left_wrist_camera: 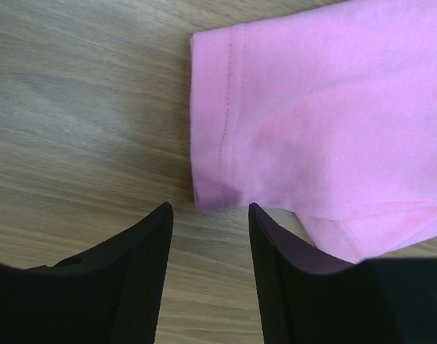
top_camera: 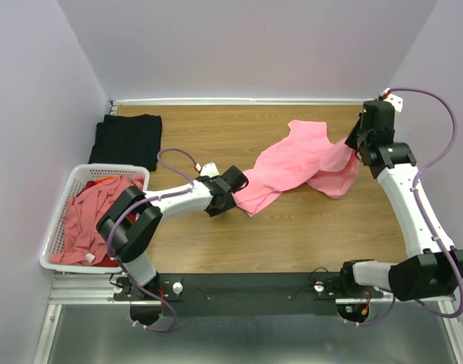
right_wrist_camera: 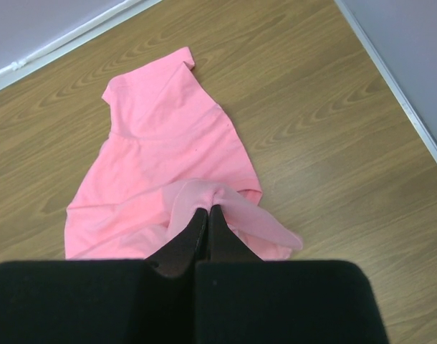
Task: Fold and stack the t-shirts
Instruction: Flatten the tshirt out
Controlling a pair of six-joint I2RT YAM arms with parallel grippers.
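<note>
A loose t-shirt (top_camera: 296, 163) lies on the table (top_camera: 292, 235), stretched from the middle out towards 2 o'clock. A folded t-shirt (top_camera: 127, 139) sits at 10 o'clock, behind the basket (top_camera: 55, 262) at 8 o'clock, which has a heap of t-shirts (top_camera: 87, 216) in it.

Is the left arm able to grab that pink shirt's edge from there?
Probably yes. On the left arm the jaws stand open right by the pink shirt, at its hem, with only bare table between.
</note>
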